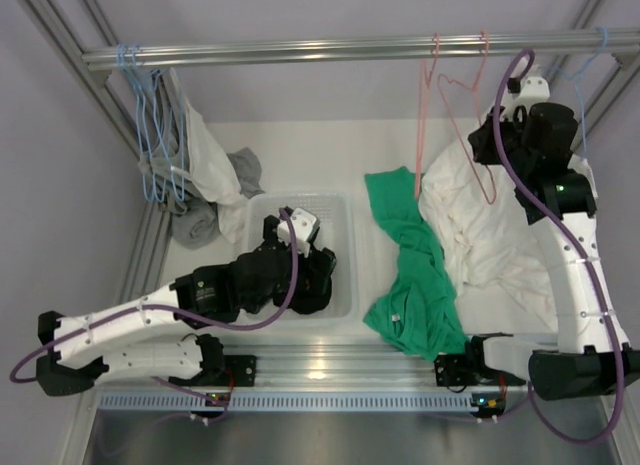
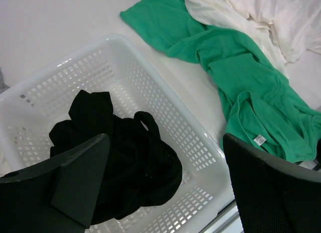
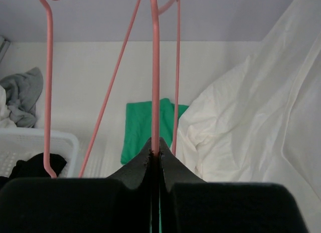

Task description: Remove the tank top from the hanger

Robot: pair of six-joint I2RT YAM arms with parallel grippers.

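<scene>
A black tank top lies crumpled in the white basket; it also shows in the top view. My left gripper hangs open just above it, holding nothing, over the basket in the top view. A bare pink hanger hangs from the rail. My right gripper is shut on one of its wire bars, high at the back right. No garment is on the pink hanger.
A green garment lies on the table right of the basket, beside a large white cloth. Blue hangers with grey and white clothes hang at the rail's left end. Another blue hanger hangs at far right.
</scene>
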